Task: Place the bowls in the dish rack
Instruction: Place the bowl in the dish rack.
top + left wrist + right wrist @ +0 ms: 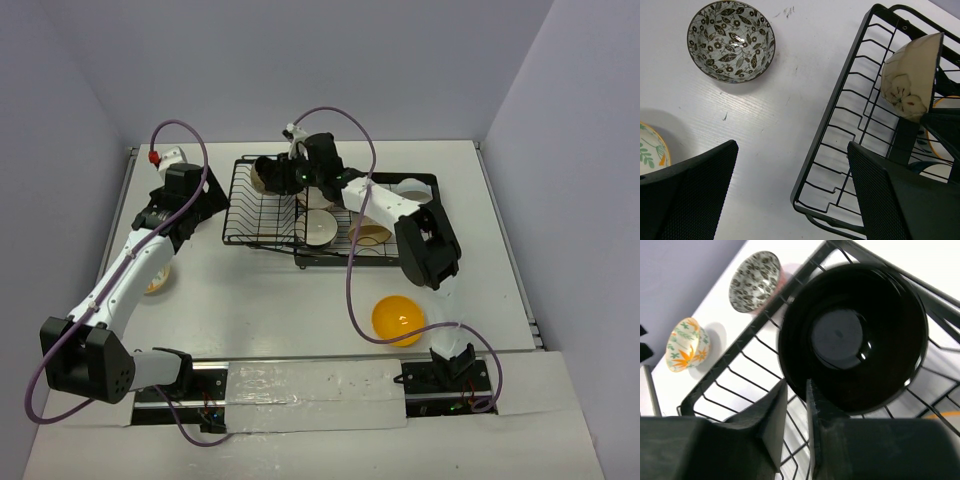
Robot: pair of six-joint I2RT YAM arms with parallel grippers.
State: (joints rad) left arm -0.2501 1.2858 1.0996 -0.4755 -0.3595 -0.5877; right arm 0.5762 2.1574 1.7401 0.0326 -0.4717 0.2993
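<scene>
The black wire dish rack lies mid-table. A bowl, black inside and cream with a flower print outside, stands on edge over the rack's flat tray at its far left. My right gripper is shut on its rim, one finger inside and one outside. My left gripper hangs open and holds nothing above the table by the rack's left corner. A grey floral bowl and an orange-leaf bowl sit on the table left of the rack. An orange-yellow bowl sits near the front right.
The rack's basket section holds a white bowl, a tan bowl and more behind my right arm. Grey walls close in the table's left, back and right. My right arm's cable loops over the table in front of the rack.
</scene>
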